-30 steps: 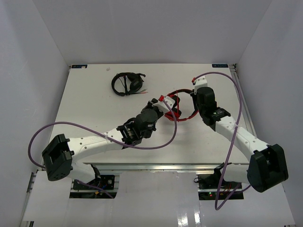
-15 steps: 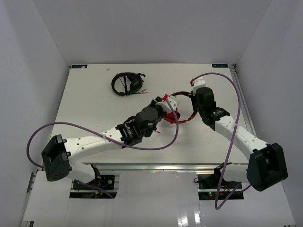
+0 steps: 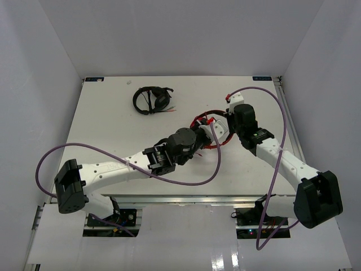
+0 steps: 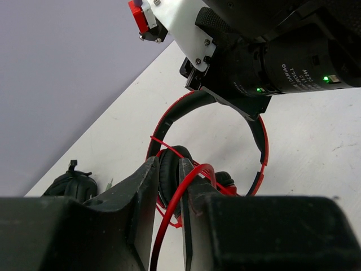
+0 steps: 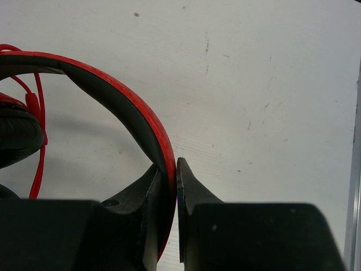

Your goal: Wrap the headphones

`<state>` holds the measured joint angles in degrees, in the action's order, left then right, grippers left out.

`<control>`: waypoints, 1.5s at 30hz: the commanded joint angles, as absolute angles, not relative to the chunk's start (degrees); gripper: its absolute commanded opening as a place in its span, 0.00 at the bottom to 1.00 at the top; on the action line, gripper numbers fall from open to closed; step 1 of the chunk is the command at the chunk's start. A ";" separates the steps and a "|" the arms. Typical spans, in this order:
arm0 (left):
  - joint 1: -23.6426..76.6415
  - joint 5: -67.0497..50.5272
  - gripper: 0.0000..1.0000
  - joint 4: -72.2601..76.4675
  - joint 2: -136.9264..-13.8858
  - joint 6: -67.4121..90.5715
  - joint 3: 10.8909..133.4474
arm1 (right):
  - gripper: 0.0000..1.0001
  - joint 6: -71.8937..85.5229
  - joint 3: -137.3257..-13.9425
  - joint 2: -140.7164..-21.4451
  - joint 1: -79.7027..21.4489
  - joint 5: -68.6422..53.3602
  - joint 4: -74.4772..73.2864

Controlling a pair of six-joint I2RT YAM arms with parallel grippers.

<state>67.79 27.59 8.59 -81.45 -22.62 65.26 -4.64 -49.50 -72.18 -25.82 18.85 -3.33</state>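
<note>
The red headphones are held up above the white table right of centre. My right gripper is shut on their red headband, as the right wrist view shows. My left gripper is over the ear cups; in the left wrist view its jaws are nearly together with the thin red cable running up between them and looping over one finger. A black-padded ear cup sits just beyond the fingertips. The headband arcs up to the right gripper's body.
Black headphones lie at the back left of the table, also at the left edge of the left wrist view. White walls enclose the table. Purple cables hang from both arms.
My left arm has moved right with the cable, from left of the headphones to over the ear cups. The right gripper has stayed on the headband.
</note>
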 commanded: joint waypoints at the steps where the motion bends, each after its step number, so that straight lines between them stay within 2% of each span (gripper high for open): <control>1: 67.68 27.85 0.34 8.79 -81.98 -25.11 69.41 | 0.08 -2.90 -51.43 -69.70 -25.58 13.95 0.09; 11: 64.31 28.84 0.34 6.39 -85.81 -25.77 71.44 | 0.08 -5.68 -48.85 -64.98 -26.02 8.10 -1.67; 18: 57.14 24.78 0.34 3.64 -81.59 -23.72 68.00 | 0.08 -13.30 -46.41 -58.58 -26.02 -4.36 -4.20; 29: 53.41 19.31 0.34 0.35 -82.87 -22.18 68.95 | 0.08 -22.15 -46.34 -54.50 -26.03 -20.58 -10.66; 45: 47.54 15.17 0.33 4.35 -76.86 -12.85 53.88 | 0.08 -17.43 -50.69 -53.10 -24.22 -26.47 -12.94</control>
<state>48.98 17.45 1.81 -82.80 -17.08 57.18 -21.74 -46.11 -53.98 -25.49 -22.94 -14.11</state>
